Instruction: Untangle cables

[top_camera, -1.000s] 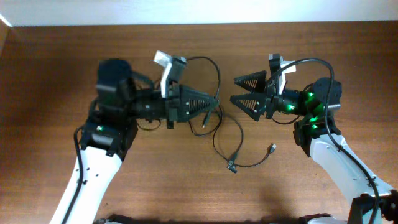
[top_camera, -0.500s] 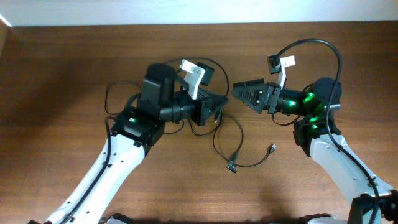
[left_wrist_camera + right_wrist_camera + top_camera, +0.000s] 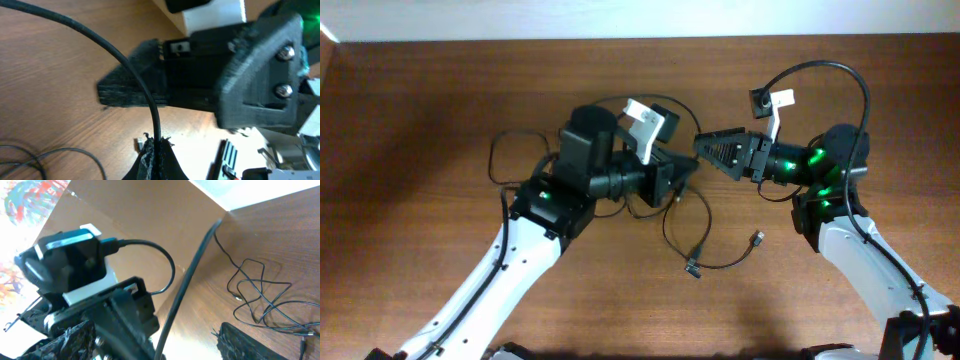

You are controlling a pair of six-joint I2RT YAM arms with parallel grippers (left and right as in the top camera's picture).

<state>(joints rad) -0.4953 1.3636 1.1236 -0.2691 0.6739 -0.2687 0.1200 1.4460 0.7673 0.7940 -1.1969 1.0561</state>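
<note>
Overhead, left gripper (image 3: 684,176) clenched on one of the cables (image 3: 692,267) mid-table (image 3: 420,120), right gripper (image 3: 705,148) just beside it, left wrist, strand (image 3: 125,60) pinched at fingertips, right wrist, fingers spread around raised strand, loose tangle behind.

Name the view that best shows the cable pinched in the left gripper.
Left wrist: the cable runs close and sharp into the shut left gripper. Overhead, the gripper hides the pinch; only thin loops show. Right wrist gives a blurred strand.
</note>
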